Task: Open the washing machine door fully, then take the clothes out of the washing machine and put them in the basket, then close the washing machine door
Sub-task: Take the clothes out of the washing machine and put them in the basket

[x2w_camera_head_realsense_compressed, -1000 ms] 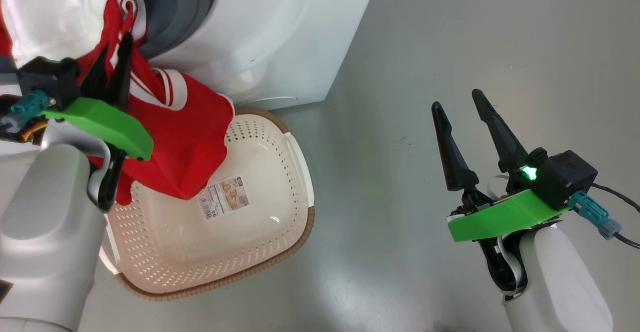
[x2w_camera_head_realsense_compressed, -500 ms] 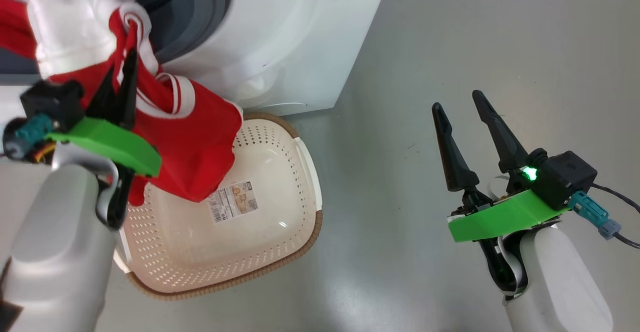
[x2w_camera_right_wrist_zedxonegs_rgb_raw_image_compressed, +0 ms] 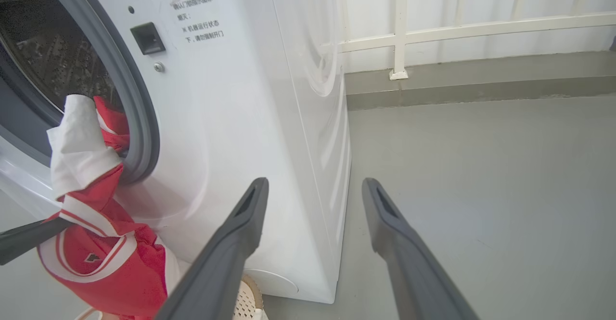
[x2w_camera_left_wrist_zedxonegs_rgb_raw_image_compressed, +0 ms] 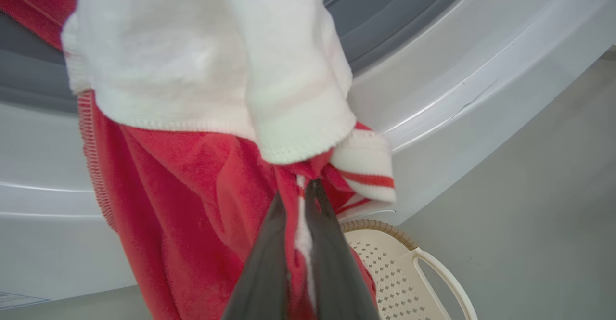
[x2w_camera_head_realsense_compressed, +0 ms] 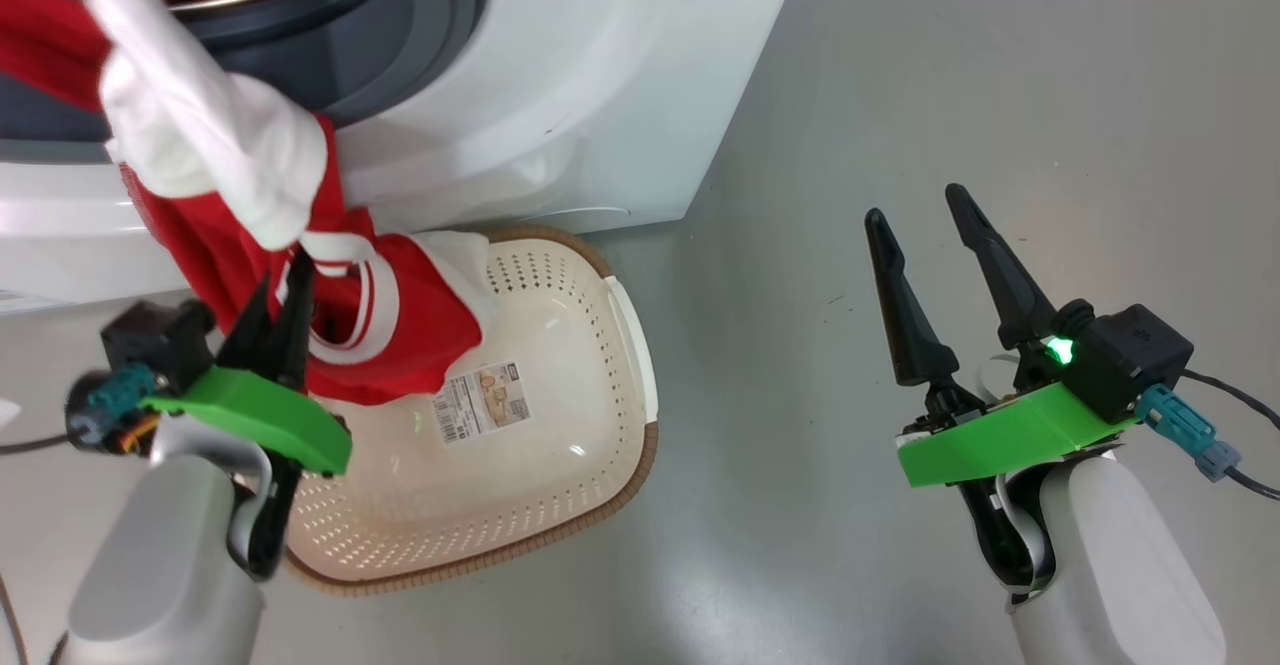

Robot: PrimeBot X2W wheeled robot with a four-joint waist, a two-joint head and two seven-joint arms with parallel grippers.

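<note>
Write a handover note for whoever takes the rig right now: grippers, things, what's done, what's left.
Left gripper: shut on the clothes, pinching a red-and-white fold.
Right gripper: open, empty, held over the floor to the right.
Clothes: draped from the washing machine down over the basket in front of it; upper end in front of the drum.
Done: door open, clothes gripped and partly out.
Left: pull the clothes free, drop them in the basket, close the door.

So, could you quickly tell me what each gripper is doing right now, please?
Left gripper: shut on the soft red-and-white fabric clothes.
Right gripper: open, holding nothing.
</note>
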